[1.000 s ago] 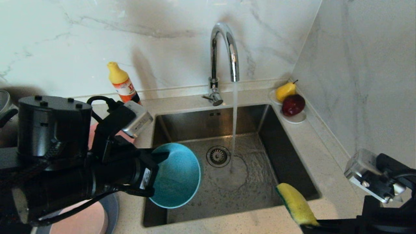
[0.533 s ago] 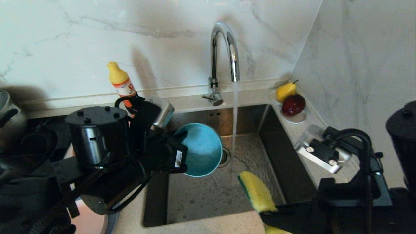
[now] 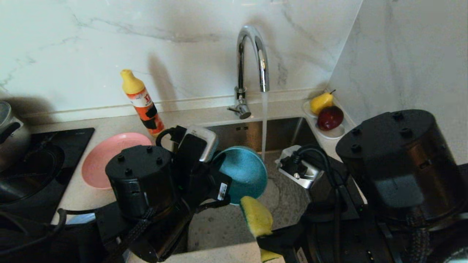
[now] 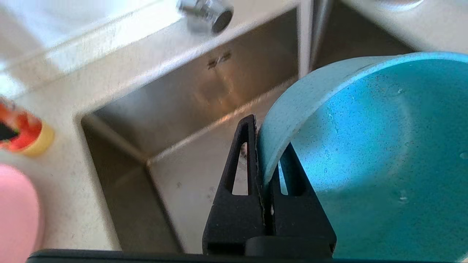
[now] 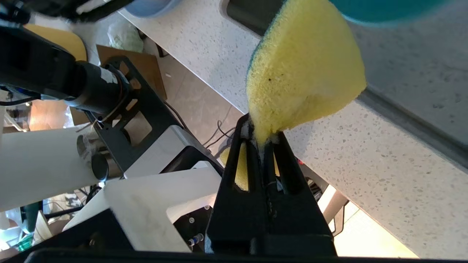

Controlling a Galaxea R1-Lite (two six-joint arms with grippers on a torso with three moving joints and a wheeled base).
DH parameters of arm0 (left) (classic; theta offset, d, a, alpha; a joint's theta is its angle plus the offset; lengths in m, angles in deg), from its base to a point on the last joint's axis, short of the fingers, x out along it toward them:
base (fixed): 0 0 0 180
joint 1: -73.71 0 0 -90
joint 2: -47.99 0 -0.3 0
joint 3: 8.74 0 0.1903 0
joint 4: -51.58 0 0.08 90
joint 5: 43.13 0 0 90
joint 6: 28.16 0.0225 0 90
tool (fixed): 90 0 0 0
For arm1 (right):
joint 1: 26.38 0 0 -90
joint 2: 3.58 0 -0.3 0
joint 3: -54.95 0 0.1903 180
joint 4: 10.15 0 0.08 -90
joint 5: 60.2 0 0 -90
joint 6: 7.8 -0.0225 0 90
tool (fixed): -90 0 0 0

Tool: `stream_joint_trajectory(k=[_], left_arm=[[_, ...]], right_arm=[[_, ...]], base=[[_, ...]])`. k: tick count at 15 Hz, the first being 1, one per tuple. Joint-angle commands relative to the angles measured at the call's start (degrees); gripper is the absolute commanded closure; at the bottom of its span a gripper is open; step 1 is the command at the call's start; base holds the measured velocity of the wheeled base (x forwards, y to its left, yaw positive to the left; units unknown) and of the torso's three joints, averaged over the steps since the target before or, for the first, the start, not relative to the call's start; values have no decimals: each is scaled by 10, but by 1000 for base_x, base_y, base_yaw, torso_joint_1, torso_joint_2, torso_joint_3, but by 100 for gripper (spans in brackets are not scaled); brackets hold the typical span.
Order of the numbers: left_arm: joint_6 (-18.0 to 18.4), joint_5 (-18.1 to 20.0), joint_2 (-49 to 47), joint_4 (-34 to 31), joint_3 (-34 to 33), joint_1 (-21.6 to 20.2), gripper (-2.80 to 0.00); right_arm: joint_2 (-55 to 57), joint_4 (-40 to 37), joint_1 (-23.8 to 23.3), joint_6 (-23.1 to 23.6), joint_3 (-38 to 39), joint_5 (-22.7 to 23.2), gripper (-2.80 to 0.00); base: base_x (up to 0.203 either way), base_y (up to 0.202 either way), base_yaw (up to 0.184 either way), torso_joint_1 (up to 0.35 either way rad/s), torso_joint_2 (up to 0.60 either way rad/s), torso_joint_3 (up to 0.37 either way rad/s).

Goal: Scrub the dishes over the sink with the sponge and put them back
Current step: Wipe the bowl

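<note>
Step in hand: bringing the sponge (image 3: 257, 216) to the teal bowl (image 3: 244, 174) over the sink (image 3: 292, 131), as I judge it; scrubbing looks about to start.
Left gripper (image 4: 264, 157): pinching the teal bowl's rim, one finger inside and one outside, with the bowl tilted on edge above the basin, just beside the water stream (image 3: 264, 124).
Right gripper (image 5: 264, 140): clamped on the sponge's lower end, over the sink's near edge; the yellow face points up toward the bowl, which sits just above it in the right wrist view.
Doing it well: keep the rim grip firm (a wet rim could slip), press the sponge flat into the bowl's hollow rather than poking with its tip, and stay over the basin so drips fall inside.
Sponge handling: probably soft and bendy, so light pressure should do.
Count, dishes seen: one teal bowl, one pink plate (image 3: 106, 155) and one partly seen blue dish on the counter left of the sink.
Count, sponges: one.
Count, taps: one tap (image 3: 252, 54), running.
Count, other: one soap bottle (image 3: 140, 100), one saucer (image 3: 331, 132) with two fruits.
</note>
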Motion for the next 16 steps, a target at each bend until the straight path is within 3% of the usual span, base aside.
stream_joint_trajectory(k=[1,5,9,11,14,16], left_arm=[[4,-4,-17,34,-6,7,0],[8,-3,-17,55,-35,8,0],[10,-6,-45,127,-44,12,0],[35,-22,-64,177,-46,12,0],[98,-44,-78,240,-43,12,0],[121,-46,-79,269,-44,12,0]], right_arm=[[26,1,-7,-2,-9,0,0],[41,-1,-54,-2,-42,2,0],[56,-1,-73,-18,-76,20,0],[56,-2,-74,-35,-88,47,0],[60,-1,-73,-36,-94,54,0],[64,-1,-73,-36,-100,55,0]], base=[[0,0,0,0,0,0],[0,0,0,0,0,0],[0,0,0,0,0,0],[0,0,0,0,0,0],[0,0,0,0,0,0],[0,0,0,0,0,0]])
